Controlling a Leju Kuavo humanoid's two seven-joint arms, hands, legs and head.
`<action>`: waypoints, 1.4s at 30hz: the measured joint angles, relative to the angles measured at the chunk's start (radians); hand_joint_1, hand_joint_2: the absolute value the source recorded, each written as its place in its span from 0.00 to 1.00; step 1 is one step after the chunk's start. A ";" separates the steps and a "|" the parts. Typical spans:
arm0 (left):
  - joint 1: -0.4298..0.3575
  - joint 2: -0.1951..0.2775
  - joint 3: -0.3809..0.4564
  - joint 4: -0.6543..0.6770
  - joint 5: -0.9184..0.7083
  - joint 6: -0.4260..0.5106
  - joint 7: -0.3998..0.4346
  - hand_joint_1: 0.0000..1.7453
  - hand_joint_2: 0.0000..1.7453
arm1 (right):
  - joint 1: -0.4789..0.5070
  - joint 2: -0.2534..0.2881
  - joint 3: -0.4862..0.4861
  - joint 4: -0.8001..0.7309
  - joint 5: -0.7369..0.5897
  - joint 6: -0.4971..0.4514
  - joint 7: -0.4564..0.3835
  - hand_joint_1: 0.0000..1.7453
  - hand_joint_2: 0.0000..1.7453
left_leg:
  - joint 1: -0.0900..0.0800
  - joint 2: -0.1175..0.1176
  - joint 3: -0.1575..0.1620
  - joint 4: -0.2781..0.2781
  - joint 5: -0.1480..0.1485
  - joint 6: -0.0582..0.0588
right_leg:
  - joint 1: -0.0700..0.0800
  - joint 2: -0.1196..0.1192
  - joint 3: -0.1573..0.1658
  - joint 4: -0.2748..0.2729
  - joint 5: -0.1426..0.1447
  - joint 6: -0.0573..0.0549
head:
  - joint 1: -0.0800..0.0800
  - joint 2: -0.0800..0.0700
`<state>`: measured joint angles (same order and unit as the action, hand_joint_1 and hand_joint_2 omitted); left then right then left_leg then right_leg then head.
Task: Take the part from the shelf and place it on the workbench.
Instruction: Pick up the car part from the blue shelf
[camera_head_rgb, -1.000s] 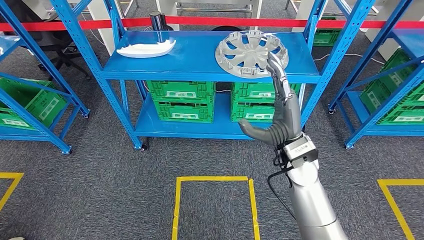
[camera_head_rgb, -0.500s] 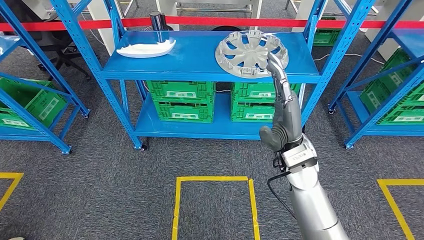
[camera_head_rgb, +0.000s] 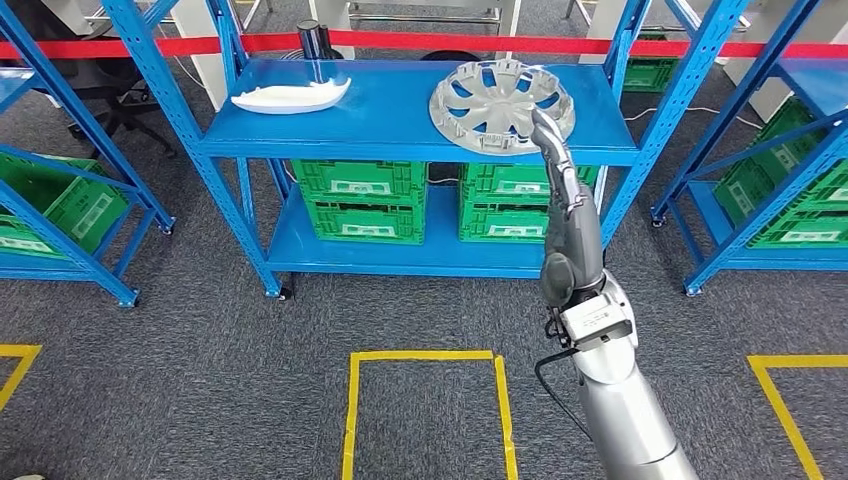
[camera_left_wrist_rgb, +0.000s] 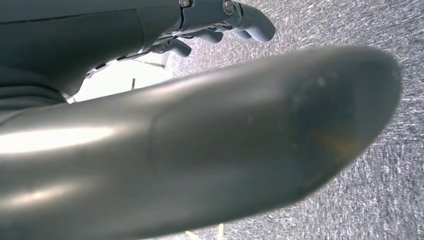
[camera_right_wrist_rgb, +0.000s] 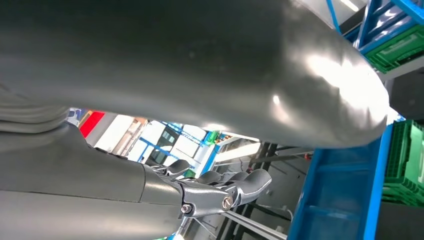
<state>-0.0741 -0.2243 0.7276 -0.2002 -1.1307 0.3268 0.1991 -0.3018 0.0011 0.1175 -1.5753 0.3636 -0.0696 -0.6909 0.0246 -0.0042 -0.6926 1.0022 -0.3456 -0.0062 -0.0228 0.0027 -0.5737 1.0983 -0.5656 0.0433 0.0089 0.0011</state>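
Observation:
A silver wheel cover (camera_head_rgb: 490, 95) lies on the right half of the blue shelf's upper board (camera_head_rgb: 390, 120). My right hand (camera_head_rgb: 565, 215) is raised in front of that shelf, fingers stretched out straight and empty. Its fingertips (camera_head_rgb: 540, 122) overlap the cover's near rim in the head view; I cannot tell whether they touch. In the right wrist view the right hand's fingers (camera_right_wrist_rgb: 235, 187) are extended with nothing between them and the thumb. My left hand (camera_left_wrist_rgb: 225, 20) hangs over grey carpet, fingers loosely curved, holding nothing. A white curved part (camera_head_rgb: 290, 96) lies on the same board at the left.
A black cylinder (camera_head_rgb: 312, 40) stands behind the white part. Green crates (camera_head_rgb: 365, 200) fill the lower board. Red barrier tape (camera_head_rgb: 420, 42) runs behind the shelf. More blue racks with green crates stand on both sides. Yellow floor lines (camera_head_rgb: 352, 400) mark a box in front.
My right hand's thumb, sticking out sideways a second ago, has folded in beside the palm as the hand turned edge-on. The fingertips stay at the wheel cover's near rim.

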 joint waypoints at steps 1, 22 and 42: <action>0.000 0.001 0.000 0.000 0.000 0.000 0.000 0.00 0.00 | 0.000 0.000 0.001 0.000 0.001 -0.002 0.000 0.00 0.00 | -0.001 -0.001 -0.004 0.011 -0.005 -0.009 | 0.000 -0.001 0.025 -0.042 0.012 -0.006 | 0.001 0.000; 0.002 0.006 0.002 0.002 -0.001 -0.002 -0.001 0.00 0.00 | 0.007 -0.001 0.007 0.000 0.008 -0.020 0.000 0.00 0.00 | -0.016 0.001 0.057 0.036 -0.091 0.007 | 0.009 0.001 0.048 -0.056 0.006 -0.021 | -0.007 0.000; 0.004 0.012 0.016 0.002 0.000 0.001 -0.012 0.00 0.00 | 0.026 -0.001 0.008 0.013 -0.006 -0.051 -0.001 0.00 0.00 | -0.013 0.000 -0.038 0.279 -0.224 -0.037 | 0.011 -0.003 0.011 -0.088 0.083 -0.062 | -0.017 0.000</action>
<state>-0.0705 -0.2120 0.7439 -0.1983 -1.1304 0.3281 0.1871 -0.2755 0.0000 0.1255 -1.5627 0.3575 -0.1204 -0.6918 0.0114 -0.0043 -0.7308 1.2812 -0.5694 -0.0434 -0.0122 -0.0001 -0.5627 1.0105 -0.4823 -0.0190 -0.0080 0.0011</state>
